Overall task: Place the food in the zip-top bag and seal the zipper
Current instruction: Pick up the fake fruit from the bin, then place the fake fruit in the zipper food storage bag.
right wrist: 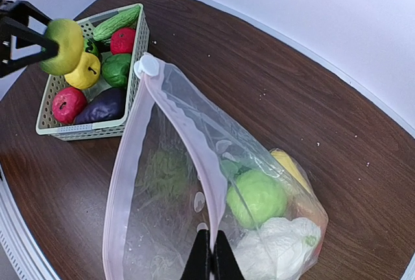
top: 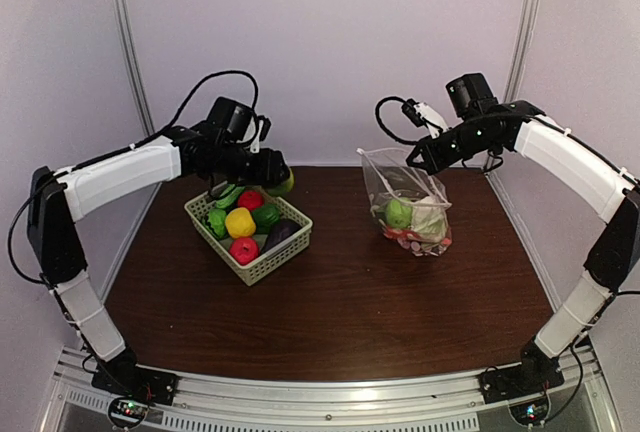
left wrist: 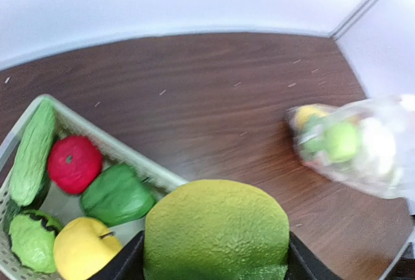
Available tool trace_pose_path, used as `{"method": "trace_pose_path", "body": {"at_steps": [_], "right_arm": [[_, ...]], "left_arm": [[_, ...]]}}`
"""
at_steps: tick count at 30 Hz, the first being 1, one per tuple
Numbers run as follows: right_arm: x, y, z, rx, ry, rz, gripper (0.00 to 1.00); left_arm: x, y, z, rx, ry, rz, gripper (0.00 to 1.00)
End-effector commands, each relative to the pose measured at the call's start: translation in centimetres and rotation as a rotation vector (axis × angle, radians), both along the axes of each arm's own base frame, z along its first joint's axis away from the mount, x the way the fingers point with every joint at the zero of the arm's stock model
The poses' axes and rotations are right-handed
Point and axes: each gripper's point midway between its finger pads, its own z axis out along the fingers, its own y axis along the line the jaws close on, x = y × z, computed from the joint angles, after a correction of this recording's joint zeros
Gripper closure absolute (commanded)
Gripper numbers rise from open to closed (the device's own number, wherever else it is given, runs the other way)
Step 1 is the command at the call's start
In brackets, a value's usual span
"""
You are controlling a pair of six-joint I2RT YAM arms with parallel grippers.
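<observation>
Nearest the arm bases, the dark wood bench lies bare. Farther in, on the left, a pale green lattice basket holds the waiting food: a red round piece, a purple aubergine, a yellow apple, a green pepper and a cucumber.

At the basket's far right corner, the left end effector is clamped on a bumpy yellow-green fruit, with one black finger against each flank. The fruit has cleared the pile.

Across the bench to the right, well apart from the basket, the zip-top bag stands upright. The right end effector has its fingers together, pinching the bag's rim and holding it up. The pinkish zipper gapes, so the mouth is open. A green round piece, a cauliflower and a yellow pepper already sit at the bottom.

The step in hand looks like the transfer of one more item, with loading partly done and sealing not yet started. The next move calls for carrying the fruit across to the open mouth and lowering it between the two zipper lips. The fruit should be let go only once it is inside. The opening is narrow and the film is limp, so a misaligned drop could catch a lip and fold the bag shut.
</observation>
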Motion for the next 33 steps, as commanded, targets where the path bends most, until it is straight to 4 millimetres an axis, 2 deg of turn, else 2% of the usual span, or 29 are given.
{"method": "trace_pose_path", "body": {"at_steps": [1, 5, 9, 11, 14, 17, 19, 20, 22, 23, 25, 28, 29, 30, 33], "right_arm": [[-0.1, 0.8, 1.0, 0.041, -0.006, 0.013, 1.00], [0.4, 1.5, 1.2, 0.070, 0.020, 0.016, 1.00], [0.8, 1.9, 1.7, 0.091, 0.026, 0.011, 1.00], [0.9, 2.0, 2.0, 0.099, 0.025, 0.008, 1.00], [0.9, 2.0, 2.4, 0.107, 0.022, 0.001, 1.00], [1.0, 1.8, 2.9, 0.111, 0.010, -0.013, 1.00], [0.9, 1.6, 3.2, 0.115, 0.005, -0.019, 1.00], [0.9, 1.6, 3.5, 0.119, -0.001, -0.021, 1.00], [0.9, 1.6, 3.9, 0.124, -0.004, -0.023, 1.00], [0.9, 1.6, 4.2, 0.131, -0.005, -0.022, 1.00], [0.8, 1.8, 4.4, 0.148, 0.002, -0.013, 1.00], [0.6, 2.1, 4.6, 0.164, 0.010, -0.002, 1.00], [0.6, 2.0, 4.6, 0.166, 0.011, -0.002, 1.00], [0.6, 2.0, 4.6, 0.166, 0.012, -0.003, 1.00], [0.6, 1.7, 4.7, 0.171, 0.012, -0.008, 1.00]], "left_arm": [[-3.1, -6.5, 11.6, -0.380, -0.216, -0.222, 0.50], [-6.5, -11.0, 16.4, -0.643, -0.327, -0.368, 0.50], [-9.5, -16.1, 18.5, -0.768, -0.348, -0.530, 0.50], [-10.0, -18.3, 18.3, -0.779, -0.322, -0.562, 0.50], [-9.3, -20.4, 16.9, -0.791, -0.258, -0.529, 0.53], [-7.8, -21.3, 14.7, -0.788, -0.197, -0.444, 0.54], [-7.1, -21.6, 13.6, -0.791, -0.170, -0.409, 0.52], [-6.6, -21.9, 12.5, -0.778, -0.146, -0.389, 0.51], [-6.4, -22.6, 12.2, -0.789, -0.134, -0.397, 0.48], [-6.0, -22.9, 11.1, -0.776, -0.107, -0.381, 0.46], [-5.5, -23.5, 10.6, -0.764, -0.087, -0.370, 0.42], [-4.4, -24.0, 9.5, -0.719, -0.039, -0.320, 0.30], [-4.3, -24.1, 9.6, -0.717, -0.035, -0.314, 0.14], [-4.1, -24.0, 9.8, -0.716, -0.035, -0.307, 0.04], [-4.2, -23.8, 10.5, -0.708, -0.036, -0.300, 0.02]]}}
